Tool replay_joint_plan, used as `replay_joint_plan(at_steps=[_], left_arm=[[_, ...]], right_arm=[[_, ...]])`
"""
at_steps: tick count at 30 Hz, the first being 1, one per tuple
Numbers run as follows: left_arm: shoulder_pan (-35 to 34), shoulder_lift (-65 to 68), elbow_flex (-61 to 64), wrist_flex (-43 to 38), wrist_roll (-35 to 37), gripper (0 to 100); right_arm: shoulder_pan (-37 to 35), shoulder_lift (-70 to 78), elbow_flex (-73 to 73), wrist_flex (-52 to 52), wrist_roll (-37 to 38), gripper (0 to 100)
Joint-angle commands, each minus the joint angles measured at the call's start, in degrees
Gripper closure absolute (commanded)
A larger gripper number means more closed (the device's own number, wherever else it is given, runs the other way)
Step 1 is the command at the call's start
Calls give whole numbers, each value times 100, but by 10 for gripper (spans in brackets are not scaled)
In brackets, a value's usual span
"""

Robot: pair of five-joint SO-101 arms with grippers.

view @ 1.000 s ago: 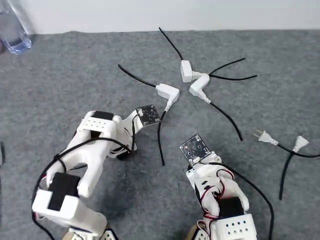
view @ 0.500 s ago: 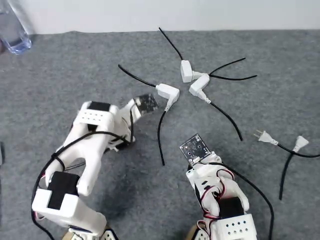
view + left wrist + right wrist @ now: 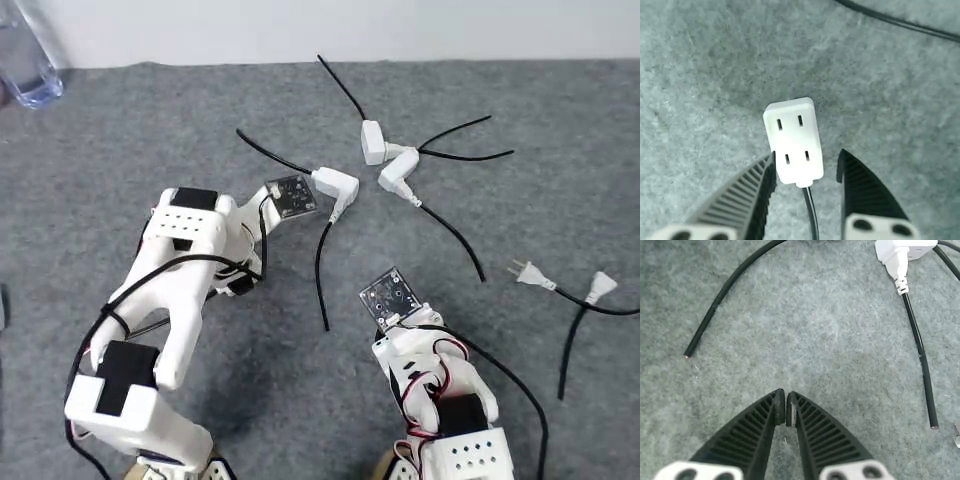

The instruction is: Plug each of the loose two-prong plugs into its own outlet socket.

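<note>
White plastic outlet block [image 3: 792, 140] lies mid-desk toward the far edge, its long axis in line with the left claw [image 3: 806, 159], cord end just between the partly open fingers [image 3: 752, 192], not clamped. It shows four slots, cord black. The right claw [image 3: 785, 395], closed and empty, sits farther off.

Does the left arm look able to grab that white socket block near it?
Probably yes: the left hand is open, the socket block's cord end appears to lie between its fingers, and nothing blocks it.
</note>
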Motion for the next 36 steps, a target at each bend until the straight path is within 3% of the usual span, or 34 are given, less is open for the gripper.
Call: replay_joint_plan(at_steps=[1, 10, 19, 24, 28, 36], left_arm=[[-123, -26, 84, -343, -18, 813], [-149, 88, 673, -1345, -9, 813], [-35, 431, 629, -1424, -9, 816], [0, 431, 637, -1398, 0, 979], [0, 431, 629, -1407, 0, 987], [853, -62, 277, 0, -18, 988]], right_arm=[[66, -66, 88, -84, -9, 990], [66, -66, 88, -84, -9, 990], [66, -66, 88, -84, -9, 990], [66, -66, 88, -84, -9, 990], [66, -66, 88, -92, -9, 990], [92, -75, 88, -101, 0, 990]])
